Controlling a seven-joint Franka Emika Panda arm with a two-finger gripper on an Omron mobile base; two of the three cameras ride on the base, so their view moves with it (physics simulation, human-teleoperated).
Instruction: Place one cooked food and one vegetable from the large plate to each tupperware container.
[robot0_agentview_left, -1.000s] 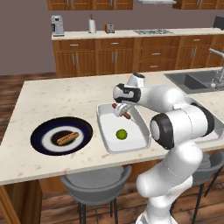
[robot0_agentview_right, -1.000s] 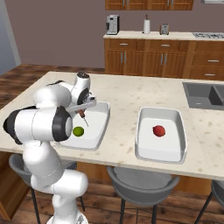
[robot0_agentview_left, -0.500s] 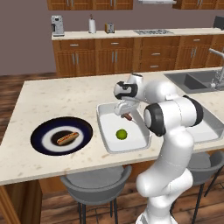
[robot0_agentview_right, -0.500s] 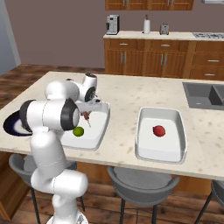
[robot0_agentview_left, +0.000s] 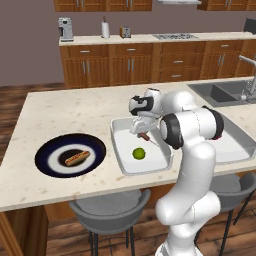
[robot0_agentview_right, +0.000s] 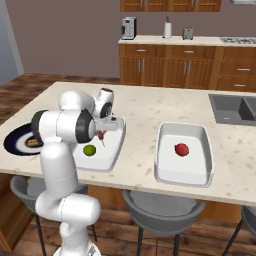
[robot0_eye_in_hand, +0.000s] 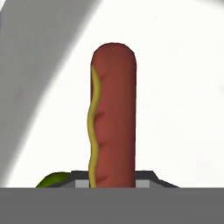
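My gripper (robot0_agentview_left: 138, 129) (robot0_agentview_right: 102, 131) is shut on a reddish sausage (robot0_agentview_left: 144, 136) (robot0_agentview_right: 102, 137) (robot0_eye_in_hand: 113, 118) with a yellow mustard line. It holds the sausage low over the left tupperware container (robot0_agentview_left: 116, 146) (robot0_agentview_right: 108, 164). A green round vegetable (robot0_agentview_left: 138, 153) (robot0_agentview_right: 89, 149) (robot0_eye_in_hand: 51, 180) lies in that container, just in front of the sausage. The right tupperware container (robot0_agentview_right: 165, 146) (robot0_agentview_left: 236, 150) holds a red round vegetable (robot0_agentview_right: 182, 149). The large plate (robot0_agentview_left: 50, 150) (robot0_agentview_right: 14, 141), at the counter's left, carries a hot dog in a bun (robot0_agentview_left: 76, 158).
A grey sink basin (robot0_agentview_left: 220, 92) (robot0_agentview_right: 232, 107) with a faucet (robot0_agentview_left: 248, 75) sits at the counter's far right. Grey stools (robot0_agentview_left: 107, 207) (robot0_agentview_right: 162, 207) stand under the front edge. Bare counter stretches behind the plate and containers.
The gripper has sunk a little lower into the left container with the sausage, and the arm's elbow has swung round. The plate and vegetables have not moved.
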